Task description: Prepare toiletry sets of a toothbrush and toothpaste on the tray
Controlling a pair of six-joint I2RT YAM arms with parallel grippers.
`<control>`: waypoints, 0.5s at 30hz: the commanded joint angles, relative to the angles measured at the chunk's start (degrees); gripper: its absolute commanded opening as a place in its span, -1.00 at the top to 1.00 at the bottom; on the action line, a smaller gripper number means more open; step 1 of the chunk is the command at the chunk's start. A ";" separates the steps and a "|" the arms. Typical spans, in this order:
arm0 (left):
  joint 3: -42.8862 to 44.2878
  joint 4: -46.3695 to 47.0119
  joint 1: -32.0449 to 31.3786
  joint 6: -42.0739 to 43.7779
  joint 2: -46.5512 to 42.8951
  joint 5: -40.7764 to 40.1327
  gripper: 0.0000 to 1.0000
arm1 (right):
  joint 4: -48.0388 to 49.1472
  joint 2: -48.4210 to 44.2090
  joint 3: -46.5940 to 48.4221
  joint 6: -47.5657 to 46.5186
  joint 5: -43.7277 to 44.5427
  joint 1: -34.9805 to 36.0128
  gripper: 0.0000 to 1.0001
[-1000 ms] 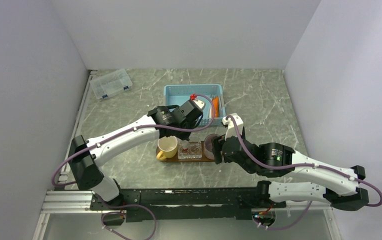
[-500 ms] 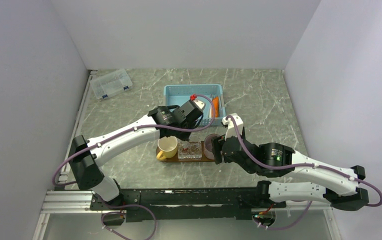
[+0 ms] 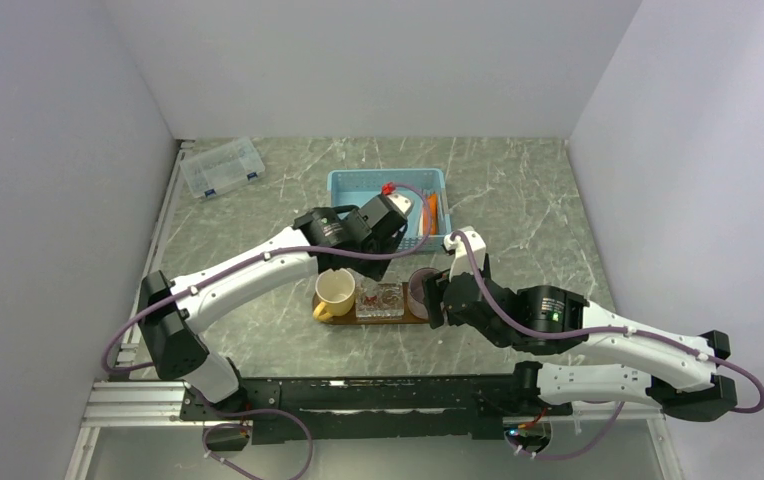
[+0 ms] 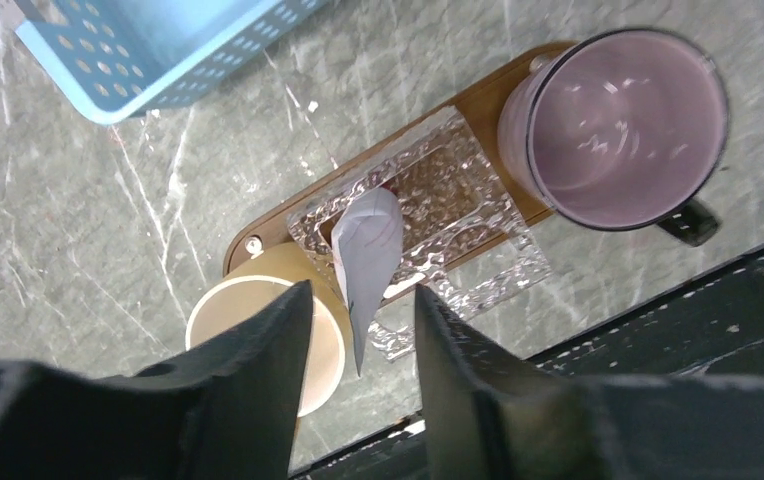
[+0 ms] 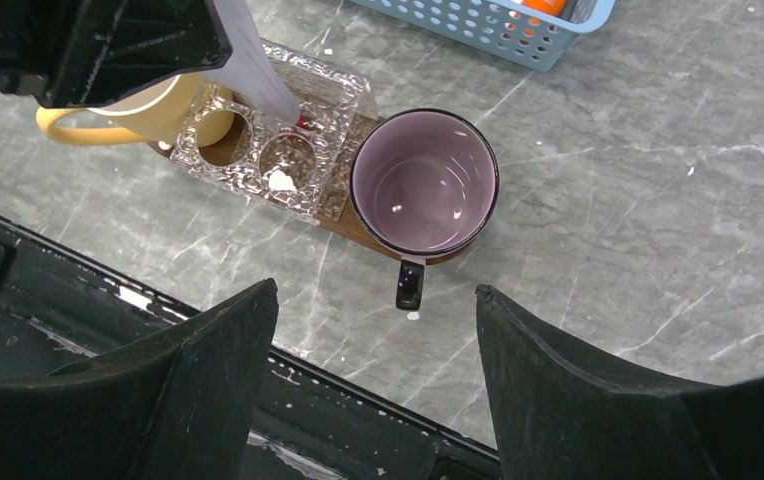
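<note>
Toiletry tray: items on the worktop, counted

1 × tray (image 4: pixel 270 228): flat, brown, wood-look board with rounded ends. It lies on the grey marbled worktop (image 3: pixel 518 200), just beyond the arm bases. It carries three things in a close row: the yellow mug at its left end, the holder in the middle and the purple mug at its right end.

1 × toothpaste tube: white, narrowing to a flat edge at its upper end. It stands tilted with its lower end inside the holder; I cannot tell which compartment. Its upper end rises into the gap between the left gripper's fingers.

2 × mugs: yellow mug (image 3: pixel 335 290), partly hidden under the left arm; purple mug (image 5: pixel 423 180), glossy inside, its dark handle pointing to the near edge.

1 × holder (image 5: pixel 288 165): clear, knobbly and square, with two round wells on its near side and small red bits within.

1 × basket (image 3: pixel 358 195): light blue and perforated, beyond the tray.

1 × tube (image 3: pixel 431 210): orange, lying in the basket along its right wall.

1 × box (image 3: pixel 223 167): clear and lidded, far left, well apart from the rest.

2 × grippers: left gripper (image 4: pixel 363 290) above the holder, jaws apart, the toothpaste tube's flat end between them with a gap on each side; right gripper (image 5: pixel 375 290) over the near side of the purple mug, jaws wide apart, holding nothing
</note>
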 commanded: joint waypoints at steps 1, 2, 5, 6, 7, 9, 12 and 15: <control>6.26 -0.31 -0.39 1.24 -0.84 -0.53 -0.03 | 1.79 0.78 1.84 -0.40 1.56 0.09 -0.51; 7.02 -0.35 -0.39 1.65 -0.93 -0.74 -0.06 | 1.72 1.10 2.34 -0.49 1.58 0.05 -0.51; 9.23 -0.80 -0.44 2.55 -1.16 -1.50 -0.14 | 1.02 2.29 4.04 -0.50 2.49 -0.03 -0.52; 9.97 -1.13 -0.42 2.83 -1.16 -1.81 -0.18 | 0.59 2.77 4.74 -0.43 2.83 -0.31 -0.53; 10.89 -1.59 -0.37 3.01 -1.18 -2.21 -0.21 | 0.41 3.23 5.43 -0.64 3.00 -0.85 -0.55; 12.41 -2.58 -0.36 3.62 -1.45 -3.31 -0.26 | 0.48 4.37 6.80 -1.50 1.92 -2.68 -0.56; 14.60 -3.97 -0.36 4.10 -2.21 -6.40 -0.36 | 2.12 6.35 7.96 -4.49 -3.33 -7.76 -0.55; 16.31 -5.30 -0.21 5.18 -3.41 -8.70 -0.44 | 3.92 8.23 8.52 -6.83 -7.46 -12.89 -0.54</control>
